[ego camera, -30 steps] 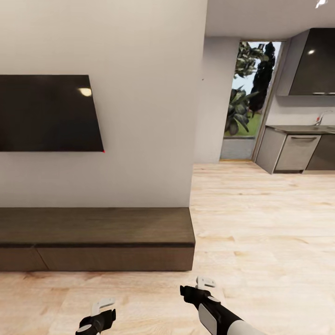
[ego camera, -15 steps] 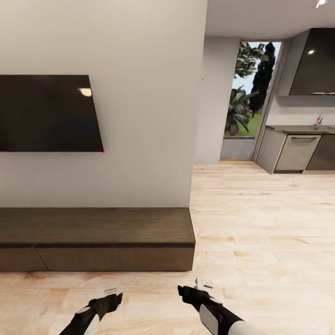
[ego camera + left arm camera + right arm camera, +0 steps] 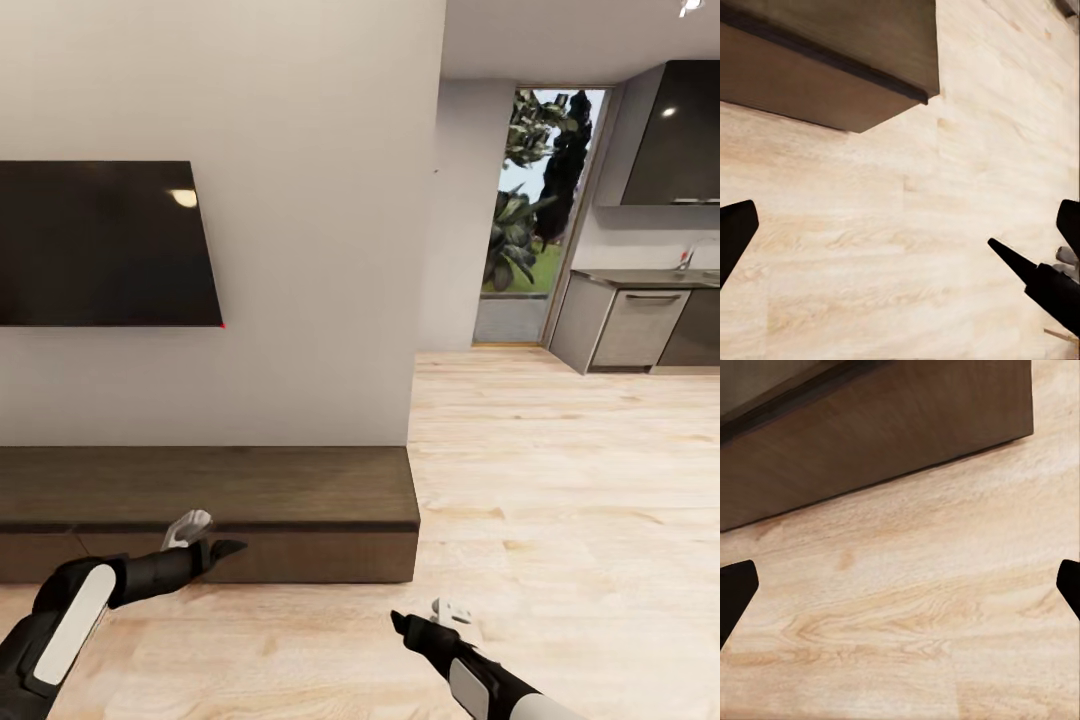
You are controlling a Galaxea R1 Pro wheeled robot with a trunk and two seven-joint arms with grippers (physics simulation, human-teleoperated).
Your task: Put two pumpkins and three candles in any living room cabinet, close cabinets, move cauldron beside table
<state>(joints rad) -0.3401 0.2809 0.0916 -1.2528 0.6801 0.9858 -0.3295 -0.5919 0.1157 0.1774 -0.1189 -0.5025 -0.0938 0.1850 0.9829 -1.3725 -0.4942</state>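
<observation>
The cabinet is a low, long dark-brown unit against the wall, and its flat front panels look closed. My left gripper is open just in front of the cabinet's front panel, near its middle. In the left wrist view the left gripper spreads wide over the plank floor, with the cabinet's end corner beyond. My right gripper hangs open and empty over the floor in front of the cabinet's right end. The right wrist view has the right gripper facing the cabinet front. The pumpkins, candles, cauldron and table are out of view.
A dark TV hangs on the wall above the cabinet. Light wood floor stretches to the right, past the wall corner, toward a kitchen counter and a glazed door with plants behind it.
My left arm has swung up and leftward from the bottom edge to the cabinet's front. The right gripper has stayed about where it was. The camera has not moved.
</observation>
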